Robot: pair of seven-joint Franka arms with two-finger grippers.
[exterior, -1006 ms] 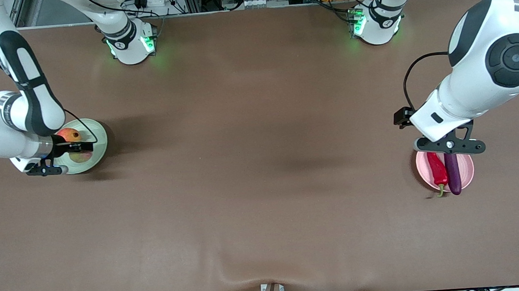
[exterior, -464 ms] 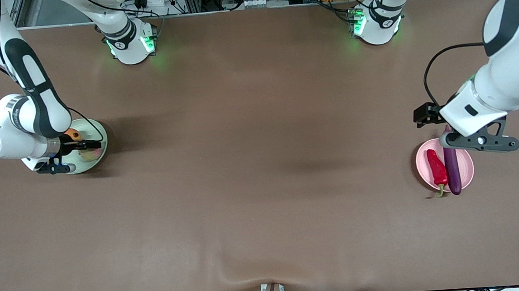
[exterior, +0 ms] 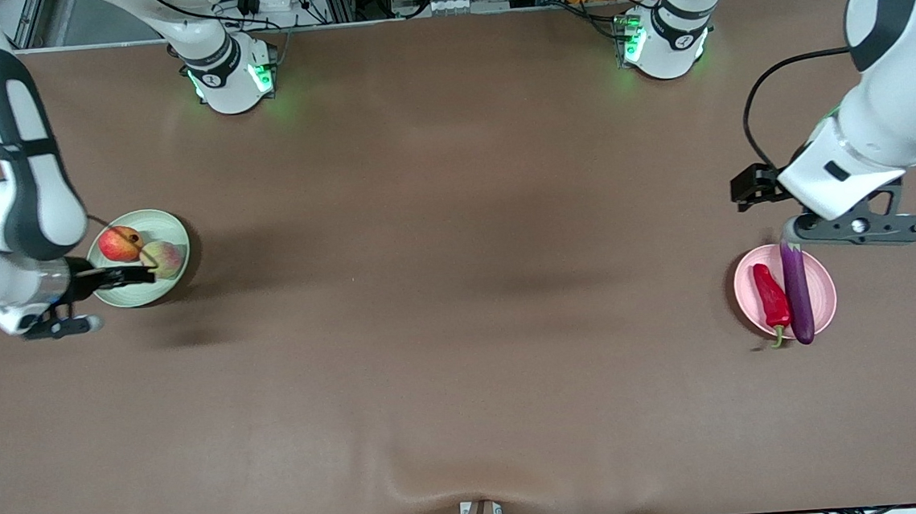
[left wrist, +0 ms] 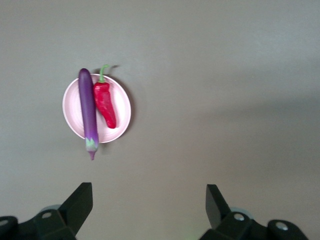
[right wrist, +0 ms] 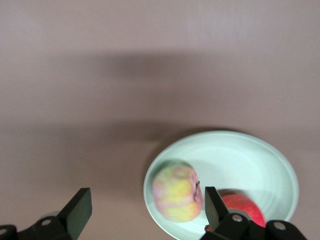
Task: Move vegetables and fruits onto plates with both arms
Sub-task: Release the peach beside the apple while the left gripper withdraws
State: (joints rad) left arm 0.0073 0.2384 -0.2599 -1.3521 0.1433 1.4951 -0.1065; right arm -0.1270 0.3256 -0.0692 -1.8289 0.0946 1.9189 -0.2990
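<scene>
The pale green plate (exterior: pixel 159 222) sits toward the right arm's end of the table and holds the red apple (exterior: pixel 119 243) and the peach (exterior: pixel 165 258) side by side. My right gripper (exterior: pixel 110 299) is open and empty, raised over the plate's nearer edge; the right wrist view shows the peach (right wrist: pixel 176 191), the apple (right wrist: pixel 243 208) and the plate (right wrist: pixel 240 157) past the gripper (right wrist: pixel 147 207). The pale pink plate (exterior: pixel 824 297) holds the purple eggplant (exterior: pixel 797 294) and the red chili (exterior: pixel 771 297). My left gripper (exterior: pixel 859 230) is open and empty, above the plate's farther edge. The left wrist view shows the gripper (left wrist: pixel 149 200), eggplant (left wrist: pixel 88 111), chili (left wrist: pixel 105 102) and plate (left wrist: pixel 123 102).
The brown table cover (exterior: pixel 460 289) stretches bare between the two plates. The arm bases with green lights (exterior: pixel 229 75) (exterior: pixel 660 37) stand along the table's farthest edge.
My right gripper has drawn back off the peach, which now lies uncovered on the green plate. My left gripper has risen and moved off the pink plate toward its farther edge.
</scene>
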